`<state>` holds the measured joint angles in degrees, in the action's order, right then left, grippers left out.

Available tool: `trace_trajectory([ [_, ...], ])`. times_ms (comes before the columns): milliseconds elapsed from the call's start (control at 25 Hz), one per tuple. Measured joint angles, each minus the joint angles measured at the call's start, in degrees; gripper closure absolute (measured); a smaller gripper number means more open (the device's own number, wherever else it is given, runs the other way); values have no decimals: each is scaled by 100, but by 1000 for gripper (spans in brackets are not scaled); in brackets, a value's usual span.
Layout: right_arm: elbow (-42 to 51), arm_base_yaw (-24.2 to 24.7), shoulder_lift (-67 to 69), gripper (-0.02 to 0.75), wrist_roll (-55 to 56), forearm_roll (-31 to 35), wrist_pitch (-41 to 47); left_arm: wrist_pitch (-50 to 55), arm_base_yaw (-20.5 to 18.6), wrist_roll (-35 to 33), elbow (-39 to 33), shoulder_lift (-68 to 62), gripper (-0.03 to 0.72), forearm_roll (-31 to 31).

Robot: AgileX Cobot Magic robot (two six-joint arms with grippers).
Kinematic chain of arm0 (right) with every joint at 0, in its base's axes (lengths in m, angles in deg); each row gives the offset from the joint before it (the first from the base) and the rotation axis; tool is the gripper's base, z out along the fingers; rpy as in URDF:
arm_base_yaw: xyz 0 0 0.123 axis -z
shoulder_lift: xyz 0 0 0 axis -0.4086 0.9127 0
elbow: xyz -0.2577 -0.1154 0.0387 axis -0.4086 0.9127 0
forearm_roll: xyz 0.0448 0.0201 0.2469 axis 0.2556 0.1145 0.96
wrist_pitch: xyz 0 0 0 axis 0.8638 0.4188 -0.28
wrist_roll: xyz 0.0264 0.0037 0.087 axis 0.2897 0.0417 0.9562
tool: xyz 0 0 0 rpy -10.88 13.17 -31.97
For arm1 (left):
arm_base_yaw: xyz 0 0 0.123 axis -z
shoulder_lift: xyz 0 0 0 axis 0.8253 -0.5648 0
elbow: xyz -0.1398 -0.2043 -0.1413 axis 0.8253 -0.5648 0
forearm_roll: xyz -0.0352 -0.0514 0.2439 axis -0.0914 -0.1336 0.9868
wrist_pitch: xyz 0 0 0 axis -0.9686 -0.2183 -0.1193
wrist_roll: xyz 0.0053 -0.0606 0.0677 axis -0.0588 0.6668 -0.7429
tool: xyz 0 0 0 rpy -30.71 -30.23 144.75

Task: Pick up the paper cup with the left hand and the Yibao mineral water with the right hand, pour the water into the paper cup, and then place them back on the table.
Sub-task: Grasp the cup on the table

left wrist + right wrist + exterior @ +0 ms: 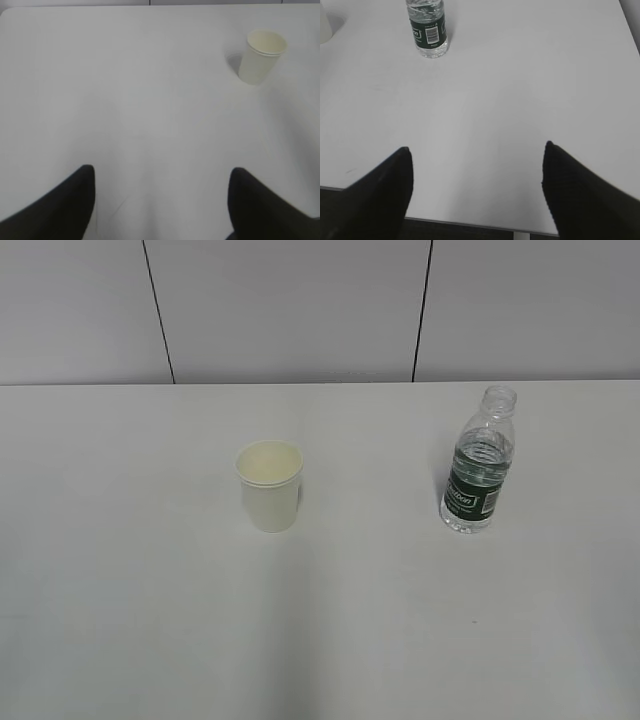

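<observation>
Cup (270,486) and bottle (479,465) stand well apart mid-table (120,570); both pincers, left (162,172) and right (477,152), gape wide, holding nothing.

Plain lab-like room: bare white table (120,620), grey panelled wall (290,310).

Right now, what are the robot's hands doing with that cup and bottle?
Both hands open, empty: left, right. Cup and bottle upright on table, untouched. Nothing in the way.
</observation>
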<state>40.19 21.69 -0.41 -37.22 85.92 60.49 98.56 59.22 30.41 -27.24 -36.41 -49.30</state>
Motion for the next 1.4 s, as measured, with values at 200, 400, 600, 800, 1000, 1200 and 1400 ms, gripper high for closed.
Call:
trace_trajectory([
  [200,0,0,0,146,0,0,0,-474,0,0,100,0,150,-73],
  [400,0,0,0,146,0,0,0,-1911,0,0,64,-227,150,-212],
  [600,0,0,0,146,0,0,0,-3225,0,0,-119,-1123,150,-224],
  [800,0,0,0,146,0,0,0,-5079,0,0,-338,-2068,151,-179],
  [1000,0,0,0,146,0,0,0,-6596,10,0,-727,-3053,153,-45],
  [1200,0,0,0,146,0,0,0,-7551,25,0,-958,-4102,165,61],
  [1400,0,0,0,146,0,0,0,-8087,489,0,-963,-5132,170,599],
])
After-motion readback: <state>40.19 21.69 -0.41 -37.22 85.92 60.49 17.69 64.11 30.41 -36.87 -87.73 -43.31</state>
